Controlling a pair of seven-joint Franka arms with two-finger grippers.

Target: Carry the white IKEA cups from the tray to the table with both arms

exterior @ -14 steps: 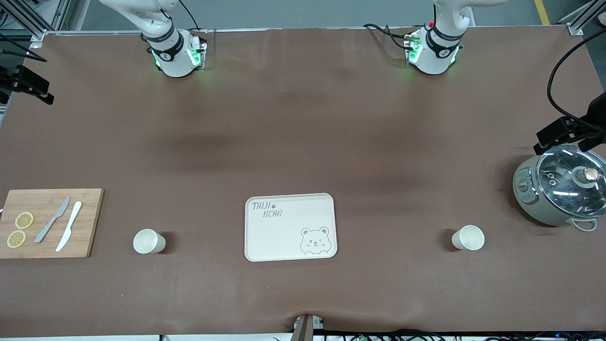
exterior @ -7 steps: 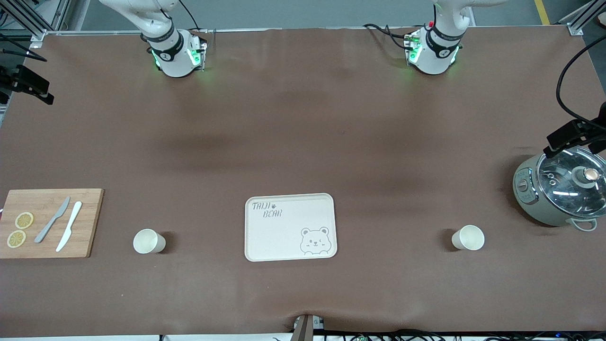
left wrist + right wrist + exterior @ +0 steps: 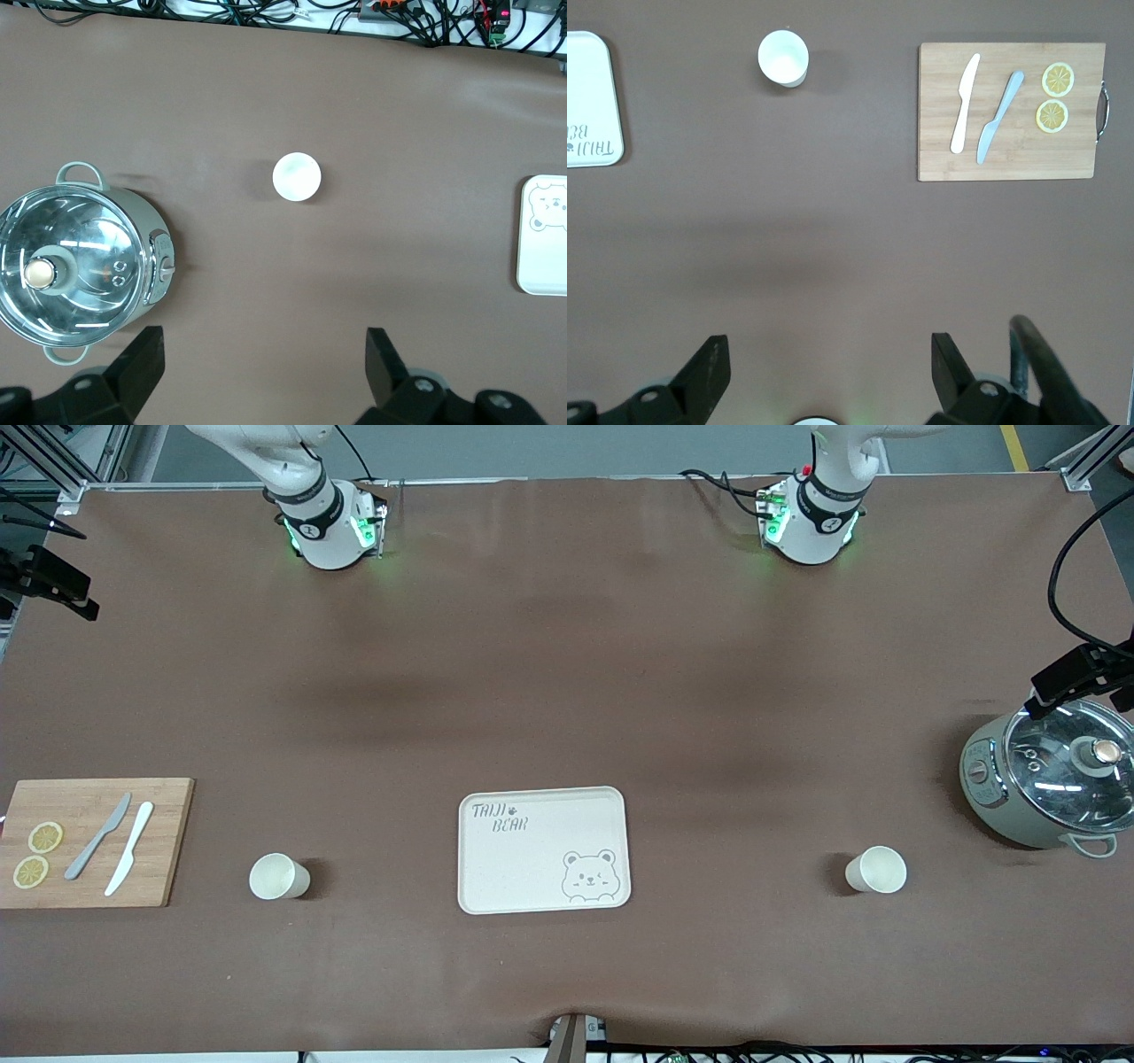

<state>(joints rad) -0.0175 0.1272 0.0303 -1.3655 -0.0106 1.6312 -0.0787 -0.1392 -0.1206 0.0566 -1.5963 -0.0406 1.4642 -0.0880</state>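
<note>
Two white cups stand upright on the brown table on either side of the bear-printed tray (image 3: 532,872). One cup (image 3: 279,876) is toward the right arm's end and shows in the right wrist view (image 3: 783,57). The other cup (image 3: 875,869) is toward the left arm's end and shows in the left wrist view (image 3: 296,176). My left gripper (image 3: 1067,680) hangs high beside the pot, open and empty (image 3: 266,365). My right gripper (image 3: 53,586) hangs high at the table's edge at the right arm's end, open and empty (image 3: 830,365).
A grey-green pot with a glass lid (image 3: 1050,779) stands at the left arm's end, farther from the front camera than the nearby cup. A wooden cutting board (image 3: 89,872) with two knives and two lemon slices lies at the right arm's end.
My left gripper has drifted toward the left arm's end of the table, along the pot's edge. The right gripper, cups and tray have not moved.
</note>
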